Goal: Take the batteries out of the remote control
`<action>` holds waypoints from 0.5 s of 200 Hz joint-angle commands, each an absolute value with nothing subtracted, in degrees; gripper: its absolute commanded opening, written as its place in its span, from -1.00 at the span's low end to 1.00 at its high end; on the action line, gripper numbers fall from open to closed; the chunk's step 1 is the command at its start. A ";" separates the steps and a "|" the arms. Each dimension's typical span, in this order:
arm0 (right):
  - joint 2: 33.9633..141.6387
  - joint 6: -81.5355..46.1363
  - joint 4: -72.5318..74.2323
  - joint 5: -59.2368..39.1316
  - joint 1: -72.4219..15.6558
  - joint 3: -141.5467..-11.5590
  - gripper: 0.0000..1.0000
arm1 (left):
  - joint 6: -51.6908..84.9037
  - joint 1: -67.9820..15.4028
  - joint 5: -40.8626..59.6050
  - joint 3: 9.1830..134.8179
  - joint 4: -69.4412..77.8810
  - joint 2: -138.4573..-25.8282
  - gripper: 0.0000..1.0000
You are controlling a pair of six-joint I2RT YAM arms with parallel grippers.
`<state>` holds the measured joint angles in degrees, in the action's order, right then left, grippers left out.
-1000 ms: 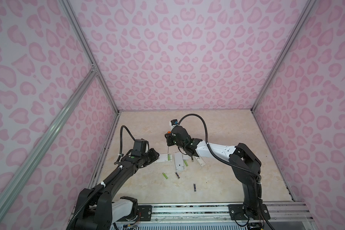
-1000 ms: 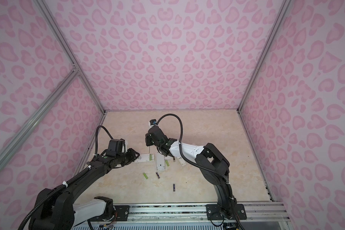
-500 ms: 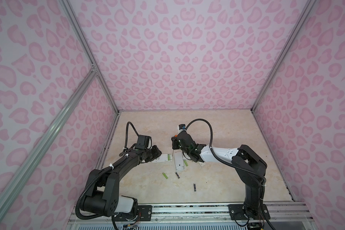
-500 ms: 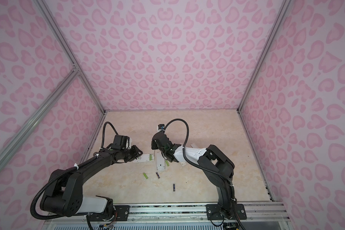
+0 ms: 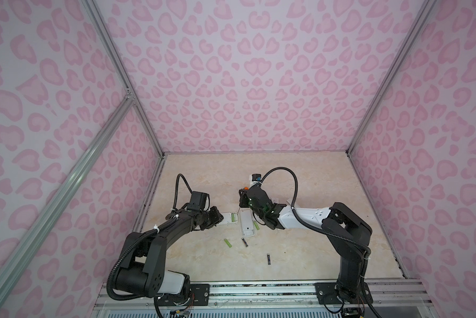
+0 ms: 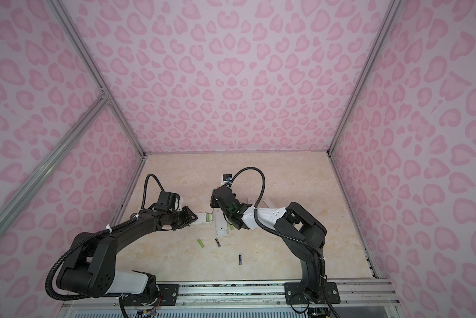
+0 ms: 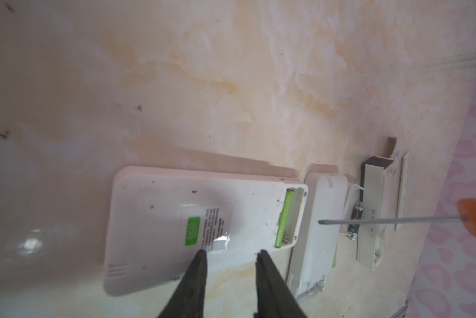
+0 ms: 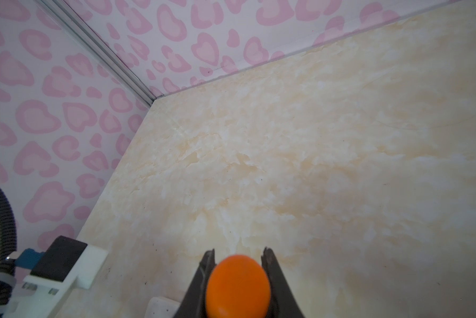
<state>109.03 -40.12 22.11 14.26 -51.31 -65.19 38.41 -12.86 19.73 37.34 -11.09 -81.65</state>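
The right gripper clenched the screwdriver by its orange handle. The left gripper hung over the white remote with jaws parted and empty, one green battery in its bay.

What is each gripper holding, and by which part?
The right gripper clamps the screwdriver by its orange handle. The left gripper holds nothing; jaws open at the wide white remote.

The tabletop looks glossy, marble-patterned — the remote matt white plastic, the screwdriver shaft bare metal.
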 commanded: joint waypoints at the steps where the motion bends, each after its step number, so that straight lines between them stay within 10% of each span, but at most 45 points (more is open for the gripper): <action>1: 109.93 -41.40 24.36 15.66 -51.61 -65.07 -1.00 | 37.88 -12.85 20.39 37.18 -9.01 -82.18 -0.32; 100: 113.94 -45.37 25.76 13.65 -51.88 -65.91 -1.00 | 38.23 -12.82 21.43 37.08 -7.49 -84.77 -0.33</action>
<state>112.75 -43.40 22.87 13.85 -51.96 -65.78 38.41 -12.80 21.87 37.30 -6.42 -84.20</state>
